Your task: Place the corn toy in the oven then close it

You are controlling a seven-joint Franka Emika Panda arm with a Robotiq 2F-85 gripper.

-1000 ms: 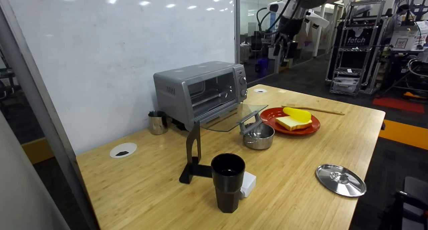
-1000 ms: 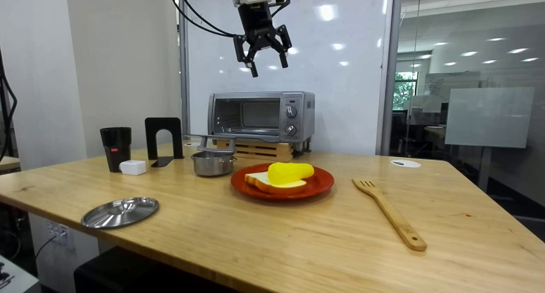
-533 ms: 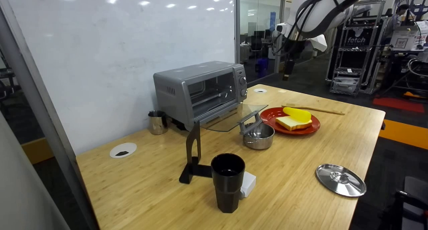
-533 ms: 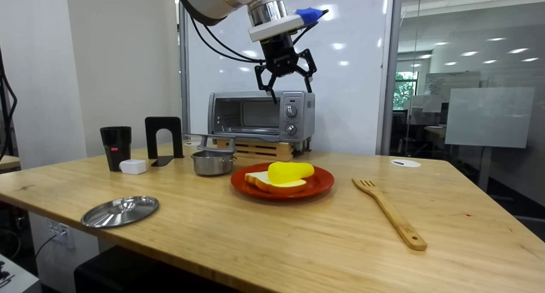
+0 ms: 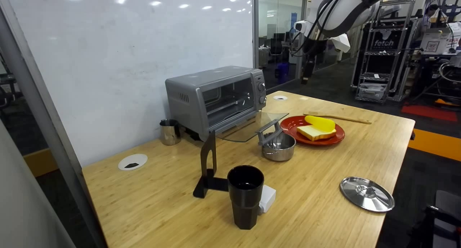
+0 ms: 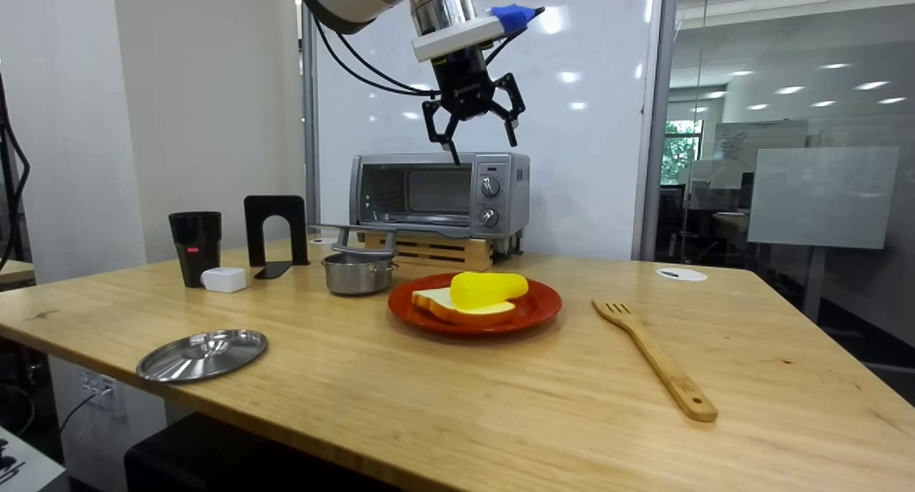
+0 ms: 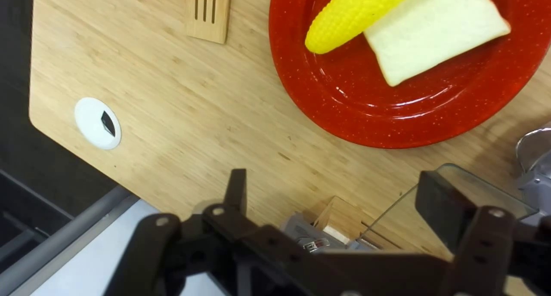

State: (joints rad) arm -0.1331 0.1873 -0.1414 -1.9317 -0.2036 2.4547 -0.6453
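The corn toy [image 7: 354,17], yellow with a kernel texture, lies on the red plate [image 6: 411,319], resting partly against a white bread slice [image 7: 434,33]. Behind the plate, the silver-grey oven [image 5: 185,105] stands with its glass door [image 5: 245,131] lowered and its cavity visible in both exterior views. My gripper [image 6: 485,151] hangs in the air, well above the table and the plate. In the wrist view its fingers [image 7: 236,188] are spread wide, with nothing held between them. The oven's corner and part of its door glass show below them there.
A metal pot [image 6: 357,275] sits beneath the door's handle. A wooden spatula [image 6: 658,360] lies beside the plate. Elsewhere on the table are a black cup [image 5: 246,197], a black bookend [image 6: 275,227], a white block [image 6: 224,280], a metal lid [image 5: 366,194] and a steel cup [image 5: 170,132].
My gripper has come lower than a second ago, and over the last half second has risen slightly. The corn toy, plate and oven have stayed where they were.
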